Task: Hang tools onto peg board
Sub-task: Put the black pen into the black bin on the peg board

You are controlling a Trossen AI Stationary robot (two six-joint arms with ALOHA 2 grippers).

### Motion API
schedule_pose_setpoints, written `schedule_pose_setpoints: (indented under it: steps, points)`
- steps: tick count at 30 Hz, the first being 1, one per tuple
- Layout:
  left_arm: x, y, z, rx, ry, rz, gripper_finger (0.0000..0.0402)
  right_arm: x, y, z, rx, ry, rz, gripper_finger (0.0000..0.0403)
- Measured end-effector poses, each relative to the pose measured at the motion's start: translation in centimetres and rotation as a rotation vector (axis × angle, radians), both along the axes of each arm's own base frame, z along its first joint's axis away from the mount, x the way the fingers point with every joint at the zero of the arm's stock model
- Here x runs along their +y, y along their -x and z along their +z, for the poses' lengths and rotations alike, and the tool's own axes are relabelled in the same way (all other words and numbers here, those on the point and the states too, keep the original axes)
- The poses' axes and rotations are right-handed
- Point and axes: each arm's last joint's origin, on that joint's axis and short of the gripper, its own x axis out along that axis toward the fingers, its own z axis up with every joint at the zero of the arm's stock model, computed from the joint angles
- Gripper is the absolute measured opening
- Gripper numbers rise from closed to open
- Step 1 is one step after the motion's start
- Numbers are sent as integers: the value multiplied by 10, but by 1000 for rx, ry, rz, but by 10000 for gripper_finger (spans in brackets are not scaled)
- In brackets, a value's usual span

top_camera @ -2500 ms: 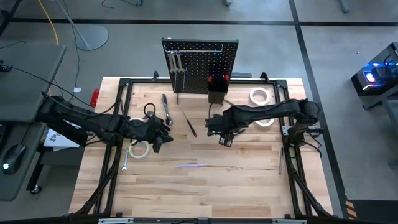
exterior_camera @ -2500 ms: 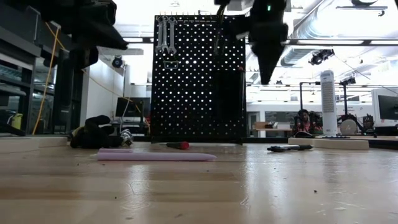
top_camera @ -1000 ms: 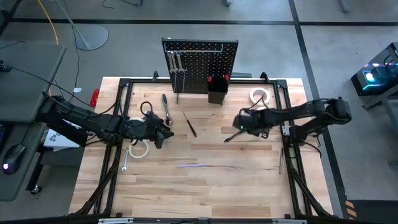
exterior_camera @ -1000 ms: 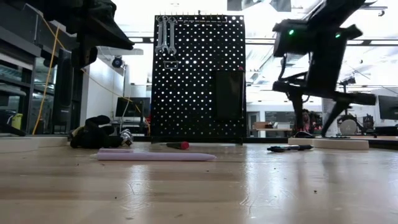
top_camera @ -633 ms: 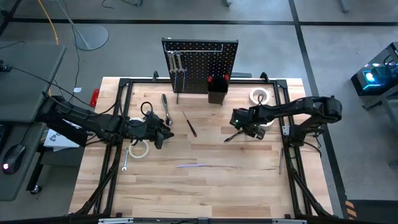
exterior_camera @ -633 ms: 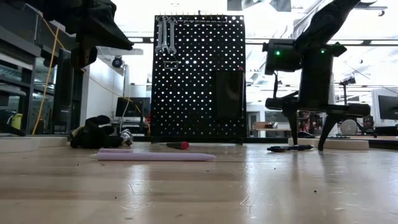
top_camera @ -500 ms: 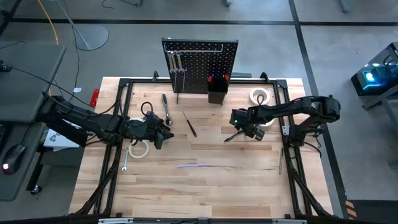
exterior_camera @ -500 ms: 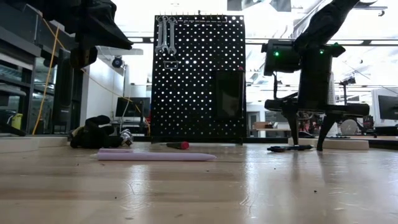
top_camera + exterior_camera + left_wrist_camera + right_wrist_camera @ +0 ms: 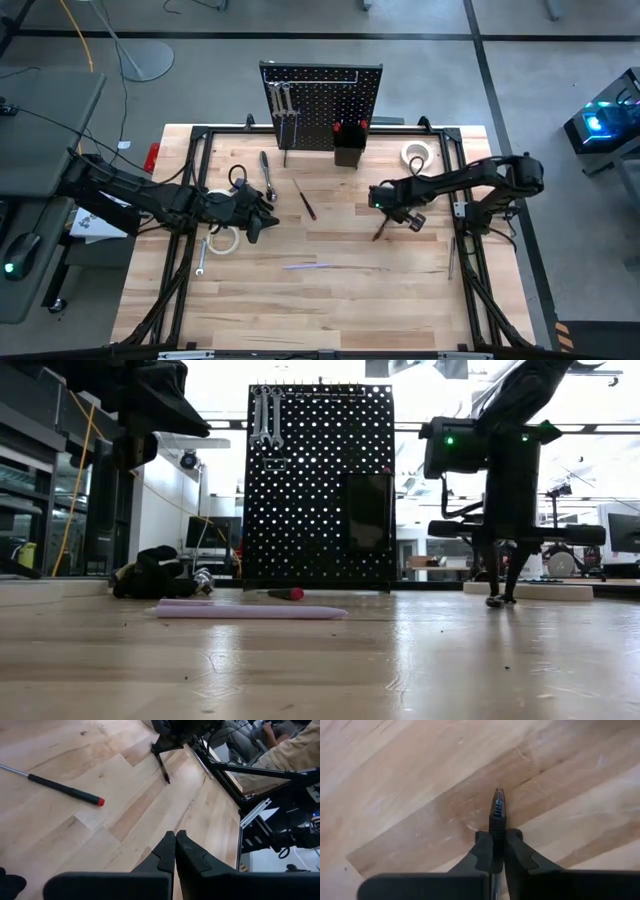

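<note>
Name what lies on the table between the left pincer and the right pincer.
In the high view, a slim red-tipped screwdriver lies on the wooden table between the shut left pincer and the right pincer, which grips a dark tool.

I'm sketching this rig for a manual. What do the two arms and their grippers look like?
Both arms are dark, slim and jointed. The left gripper has two matte black fingers tapering to blunt tips, mounted on a wide black bar. The right gripper has the same black fingers. In the low view the right arm's wrist is a blocky dark housing with a small green light.
</note>
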Motion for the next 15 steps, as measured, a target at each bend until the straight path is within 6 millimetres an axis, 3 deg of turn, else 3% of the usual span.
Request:
schedule_pose_setpoints:
  steps: [15]
  points:
    - [8, -2, 1, -4, -25, 30, 0, 25, 2, 51, -46, 146, 379, 2]
